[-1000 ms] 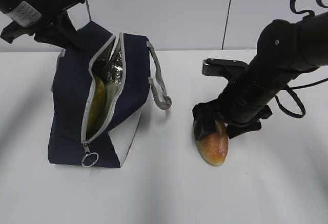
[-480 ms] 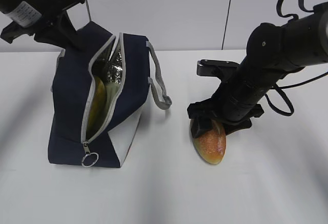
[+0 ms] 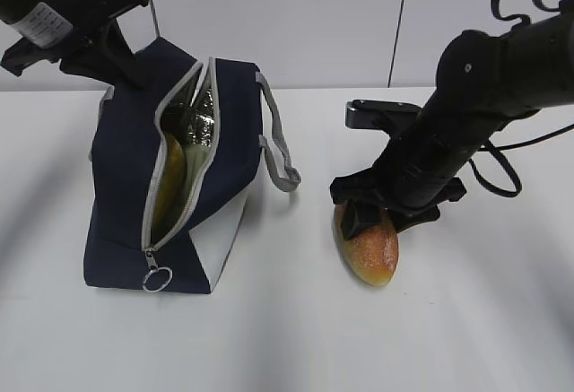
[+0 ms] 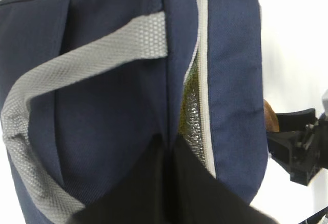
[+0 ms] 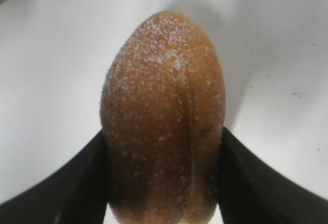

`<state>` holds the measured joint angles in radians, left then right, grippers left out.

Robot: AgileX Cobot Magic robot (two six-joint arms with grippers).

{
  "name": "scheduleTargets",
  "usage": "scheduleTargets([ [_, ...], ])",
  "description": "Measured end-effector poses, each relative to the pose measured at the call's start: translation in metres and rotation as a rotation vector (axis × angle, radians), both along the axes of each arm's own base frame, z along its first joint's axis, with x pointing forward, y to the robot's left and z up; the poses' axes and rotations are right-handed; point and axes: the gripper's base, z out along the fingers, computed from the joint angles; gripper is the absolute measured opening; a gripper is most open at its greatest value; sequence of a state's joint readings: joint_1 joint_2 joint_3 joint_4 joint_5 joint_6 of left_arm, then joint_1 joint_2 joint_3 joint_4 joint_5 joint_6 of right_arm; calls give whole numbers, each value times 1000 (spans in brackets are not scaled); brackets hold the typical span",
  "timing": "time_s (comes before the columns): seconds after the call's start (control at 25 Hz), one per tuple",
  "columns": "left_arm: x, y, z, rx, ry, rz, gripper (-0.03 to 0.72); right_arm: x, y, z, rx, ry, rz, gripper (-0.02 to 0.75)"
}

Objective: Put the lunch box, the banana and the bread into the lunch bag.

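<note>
The navy lunch bag (image 3: 126,186) stands on the white table with its zipper open and foil lining (image 3: 199,114) showing. A yellow banana (image 3: 170,172) lies inside. The lunch box is hidden. My left gripper (image 3: 126,62) is shut on the bag's fabric at its far top edge, and in the left wrist view the gripper (image 4: 166,149) pinches the navy cloth (image 4: 113,111). My right gripper (image 3: 363,217) is shut on the far end of the reddish-brown bread (image 3: 369,247), right of the bag. In the right wrist view the fingers (image 5: 241,178) press both sides of the bread (image 5: 164,106).
The bag's grey strap handle (image 3: 280,145) hangs toward the bread. The metal ring pull (image 3: 158,278) hangs at the bag's near end. A white wall stands behind the table. The right arm's cables (image 3: 502,172) loop beside it.
My right arm has shifted slightly left with the bread between its fingers, and the bread moved a little with it. The left gripper and the bag have not moved.
</note>
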<state>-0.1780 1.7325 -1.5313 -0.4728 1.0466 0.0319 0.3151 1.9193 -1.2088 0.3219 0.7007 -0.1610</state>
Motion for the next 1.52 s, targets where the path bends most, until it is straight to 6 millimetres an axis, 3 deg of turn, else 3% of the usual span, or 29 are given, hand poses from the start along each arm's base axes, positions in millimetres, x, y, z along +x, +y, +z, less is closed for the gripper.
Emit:
scheduleTargets([
  [0.16,0,0,0,0,0,0,-3,-2,-1,34,-2,-37,38,411],
  [0.52,0,0,0,0,-3,1,-3,6,9,139,112,-178,82,406],
  [0.72,1,0,0,-3,-6,4,-3,7,23,166,299,-201,67,405],
  [0.96,1,0,1,-10,-13,8,-3,8,41,171,446,-218,80,405],
  [1.4,1,-1,1,-16,-14,10,-3,28,101,123,475,-177,126,408],
  [1.52,1,-1,1,-16,-12,9,-3,36,108,107,460,-167,145,461],
])
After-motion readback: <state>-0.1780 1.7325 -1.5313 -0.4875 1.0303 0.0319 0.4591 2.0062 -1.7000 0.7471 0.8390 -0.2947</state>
